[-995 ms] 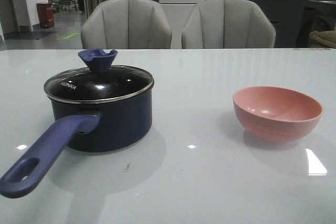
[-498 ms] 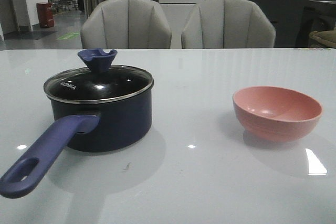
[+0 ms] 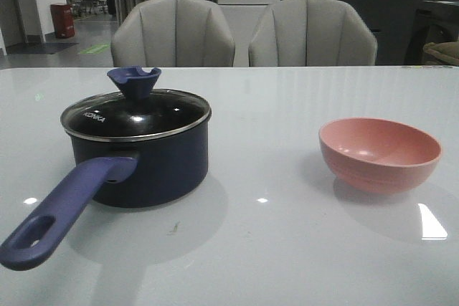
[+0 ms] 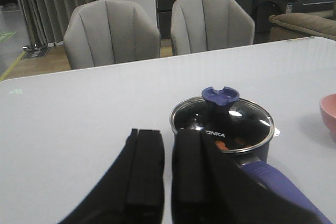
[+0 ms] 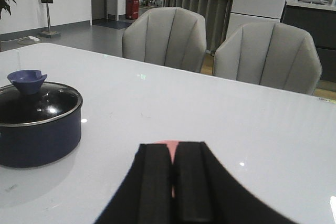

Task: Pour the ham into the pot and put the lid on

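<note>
The pot (image 3: pixel 143 170) stands on the left of the table, its long handle (image 3: pixel 61 209) pointing toward the front. The lid (image 3: pixel 136 114) sits on the pot, knob (image 3: pixel 133 80) up. Through the glass, orange spots of ham (image 4: pixel 240 141) show inside the pot. In the left wrist view my left gripper (image 4: pixel 168 169) is shut and empty, hanging short of the pot (image 4: pixel 260 153) and beside its handle (image 4: pixel 273 182). My right gripper (image 5: pixel 173 182) is also shut and empty, with a sliver of the pink bowl (image 5: pixel 170 148) showing beyond its fingers. Neither gripper appears in the front view.
The pink bowl (image 3: pixel 380 152) sits on the right of the table and looks empty. Two grey chairs (image 3: pixel 172 34) stand behind the far edge of the table (image 3: pixel 287 77). The pot (image 5: pixel 39 129) also shows in the right wrist view.
</note>
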Tool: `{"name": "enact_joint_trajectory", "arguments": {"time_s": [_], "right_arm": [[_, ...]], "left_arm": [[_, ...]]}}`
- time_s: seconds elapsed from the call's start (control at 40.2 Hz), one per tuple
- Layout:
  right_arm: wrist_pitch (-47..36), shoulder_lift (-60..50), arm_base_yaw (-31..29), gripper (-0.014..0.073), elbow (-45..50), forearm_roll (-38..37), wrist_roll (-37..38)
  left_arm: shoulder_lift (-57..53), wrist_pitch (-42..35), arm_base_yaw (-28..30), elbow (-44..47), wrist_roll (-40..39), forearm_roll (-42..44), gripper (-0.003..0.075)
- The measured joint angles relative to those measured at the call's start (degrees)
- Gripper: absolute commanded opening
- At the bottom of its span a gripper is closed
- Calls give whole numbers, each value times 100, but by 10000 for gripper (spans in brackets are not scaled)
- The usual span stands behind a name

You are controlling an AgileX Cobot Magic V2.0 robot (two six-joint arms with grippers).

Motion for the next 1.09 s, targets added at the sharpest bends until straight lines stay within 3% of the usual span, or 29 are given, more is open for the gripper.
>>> {"name": "enact_joint_trajectory", "arguments": {"time_s": [0.373,0.622,1.095], "right_arm": [[0,0,0,149,0,0,0],[0,0,0,149,0,0,0],[0,0,0,149,0,0,0]], "left_arm": [[-155,-1602,1264,1391,-63,-61,133],[-169,-2169,1362,1801,-355,-91,133],[-169,-2111,1362,1801,-495,43,133]]}}
